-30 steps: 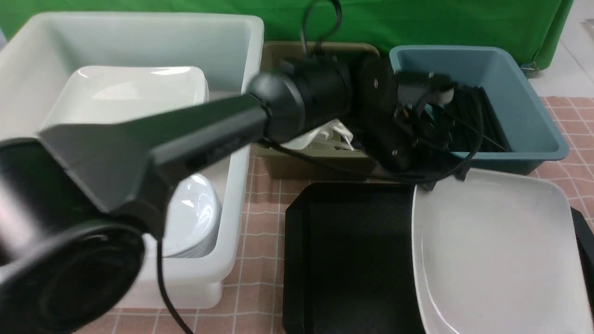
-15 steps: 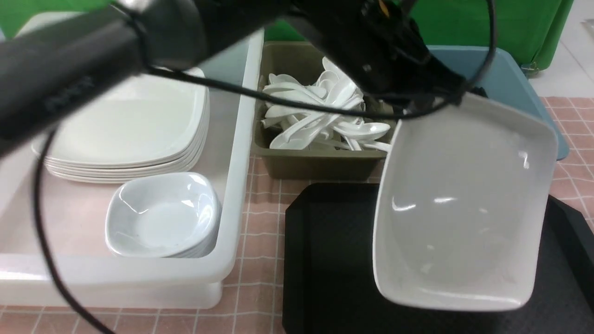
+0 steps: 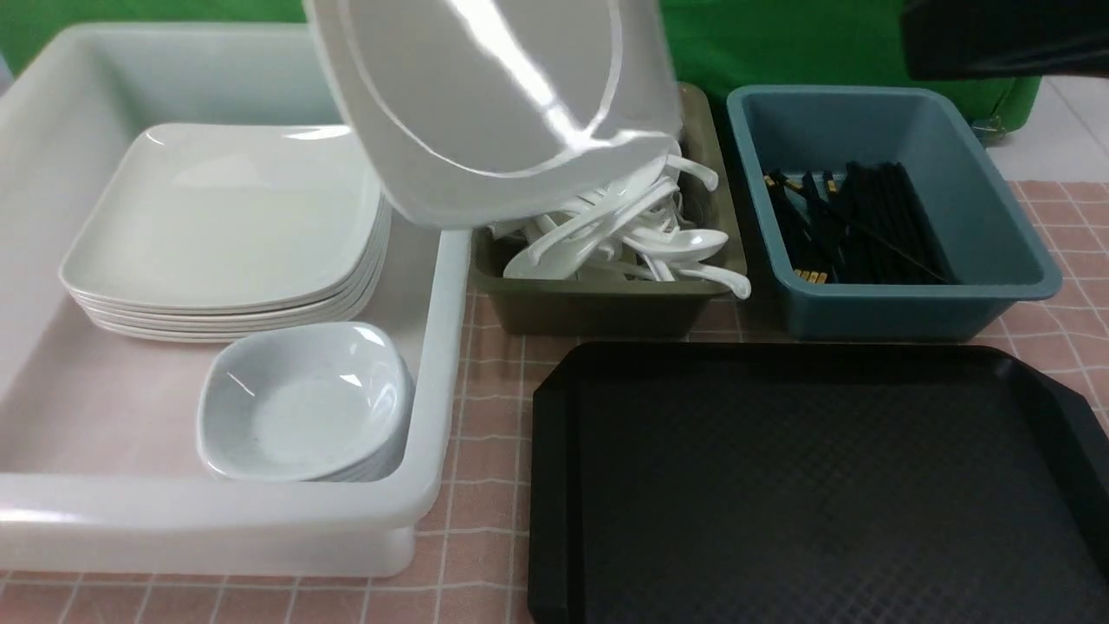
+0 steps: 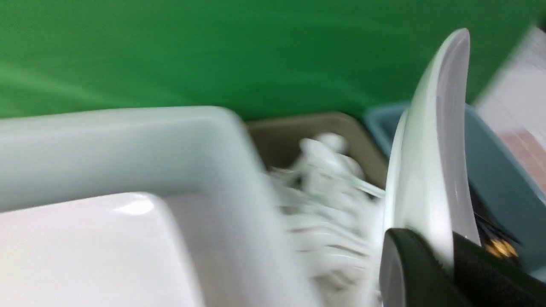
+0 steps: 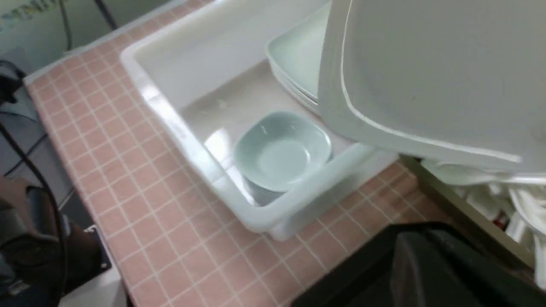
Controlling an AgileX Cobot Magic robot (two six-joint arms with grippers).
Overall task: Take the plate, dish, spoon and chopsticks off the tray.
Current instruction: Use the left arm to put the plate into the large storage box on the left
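left claw (image 4: 448, 266) clamped on plate (image 3: 494, 95) rim | plate tilted, airborne over white bin (image 3: 433, 485) and olive tub (image 3: 598, 312) | right claw (image 5: 426, 264) closed

We could read no text, label, brand, number or sign on anything. Faint greenish lettering (image 5: 30, 10) beyond the table (image 5: 140, 204) in the right wrist view was too blurred to decipher.

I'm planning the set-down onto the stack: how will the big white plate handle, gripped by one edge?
Probably stiff: the plate shows no sag though the left pincer clamps only its rim. Likely slippery, given its glossy highlights. Hanging steeply tilted in mid-air, it might pivot in that grip.
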